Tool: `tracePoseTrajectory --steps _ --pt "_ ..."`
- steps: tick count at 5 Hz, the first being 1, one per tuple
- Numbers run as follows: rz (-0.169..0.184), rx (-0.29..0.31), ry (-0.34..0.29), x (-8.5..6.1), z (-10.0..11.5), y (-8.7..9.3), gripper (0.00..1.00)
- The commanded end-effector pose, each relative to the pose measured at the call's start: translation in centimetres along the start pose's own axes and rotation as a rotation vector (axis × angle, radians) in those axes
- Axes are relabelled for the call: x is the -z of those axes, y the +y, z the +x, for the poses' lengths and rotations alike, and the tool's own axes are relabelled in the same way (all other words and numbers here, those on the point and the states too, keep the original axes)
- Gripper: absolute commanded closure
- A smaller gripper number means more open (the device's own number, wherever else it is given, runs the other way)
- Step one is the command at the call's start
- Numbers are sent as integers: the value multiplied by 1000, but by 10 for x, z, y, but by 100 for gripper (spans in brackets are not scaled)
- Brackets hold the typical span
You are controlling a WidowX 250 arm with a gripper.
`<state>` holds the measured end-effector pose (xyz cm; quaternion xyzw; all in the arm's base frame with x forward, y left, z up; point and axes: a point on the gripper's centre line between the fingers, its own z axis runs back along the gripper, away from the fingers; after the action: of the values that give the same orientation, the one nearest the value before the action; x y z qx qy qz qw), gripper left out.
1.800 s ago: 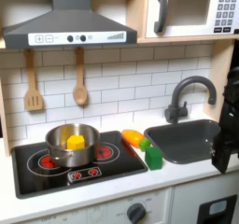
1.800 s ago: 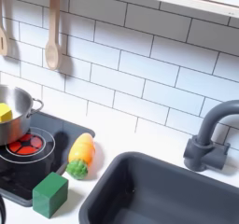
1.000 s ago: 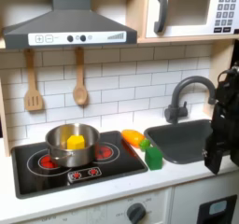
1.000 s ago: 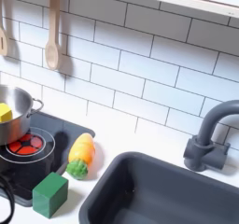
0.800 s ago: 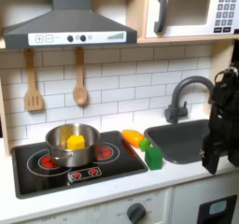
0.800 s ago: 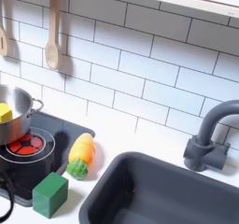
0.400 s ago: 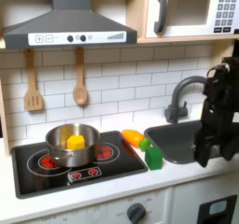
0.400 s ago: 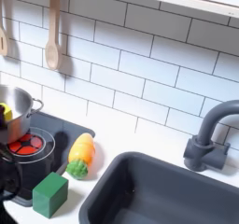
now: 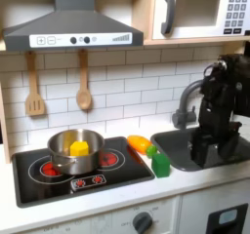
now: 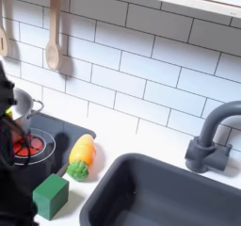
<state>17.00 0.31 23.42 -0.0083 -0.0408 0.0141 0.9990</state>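
pot [image 9: 76,152] on stove: 1 yellow item inside | sink [image 9: 182,140]: gripper [image 9: 204,152] over it (jaws' state unclear)

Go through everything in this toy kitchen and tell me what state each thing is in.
Claw: over the sink, open or shut unclear.
Pot: upright on the stove, a yellow piece inside.
Carrot: lying on its side by the stove.
Green block: flat on the counter.
Sink: empty.
Microwave: door closed.

The black arm [image 9: 220,97] stands at the first exterior view's right, bent downward, its gripper [image 9: 203,152] hanging low. The fingers are too dark to read. In the second exterior view, the arm [image 10: 11,164] looms blurred at the left edge.
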Motion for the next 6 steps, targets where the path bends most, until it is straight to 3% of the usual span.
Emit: tracePoseTrajectory --steps 1,3,6 --pt "11 8 3 5 26 4 0" --pt "-5 32 13 6 53 0 0" --pt "19 30 21 4 84 11 0"
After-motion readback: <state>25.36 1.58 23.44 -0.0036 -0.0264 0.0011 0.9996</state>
